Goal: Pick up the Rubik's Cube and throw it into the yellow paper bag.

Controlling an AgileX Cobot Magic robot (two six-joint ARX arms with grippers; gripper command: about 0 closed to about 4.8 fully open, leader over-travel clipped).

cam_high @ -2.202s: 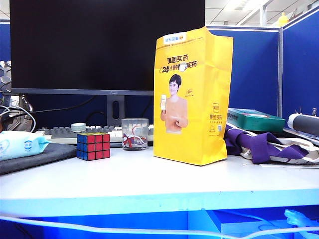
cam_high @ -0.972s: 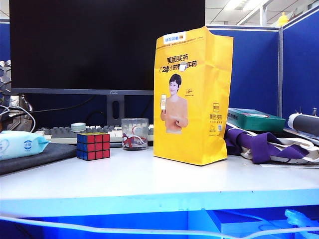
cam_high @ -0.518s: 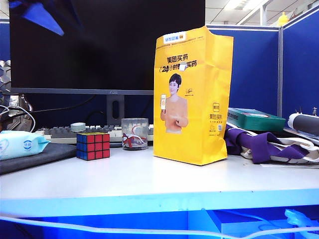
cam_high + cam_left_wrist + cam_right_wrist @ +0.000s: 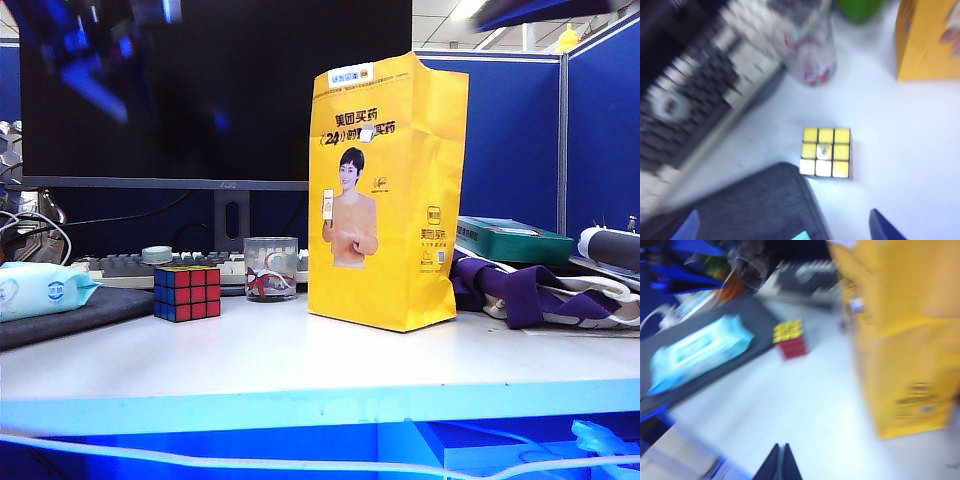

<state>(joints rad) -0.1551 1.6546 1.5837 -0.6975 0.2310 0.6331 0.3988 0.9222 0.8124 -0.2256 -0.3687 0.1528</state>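
The Rubik's Cube (image 4: pixel 187 292) rests on the white table left of the yellow paper bag (image 4: pixel 385 190), which stands upright. My left gripper (image 4: pixel 785 231) hovers high above the cube and is open, with blue fingertips (image 4: pixel 883 228) spread wide and nothing between them. In the left wrist view the cube (image 4: pixel 825 159) shows its yellow top. The left arm (image 4: pixel 90 55) is a blur at the exterior view's upper left. My right gripper (image 4: pixel 781 462) is shut and empty, high over the table in front of the bag (image 4: pixel 895 330), far from the cube (image 4: pixel 790 338).
A clear glass cup (image 4: pixel 270 268) stands between cube and bag, with a keyboard (image 4: pixel 125 265) and monitor behind. A wet-wipes pack (image 4: pixel 40 290) lies on a dark mat (image 4: pixel 70 315) left of the cube. Purple cloth (image 4: pixel 525 290) and a green box (image 4: pixel 510 240) lie right of the bag.
Both arms have swung into the exterior view: the left one further in at upper left, the right one newly at the top right. Cube and bag have not moved.
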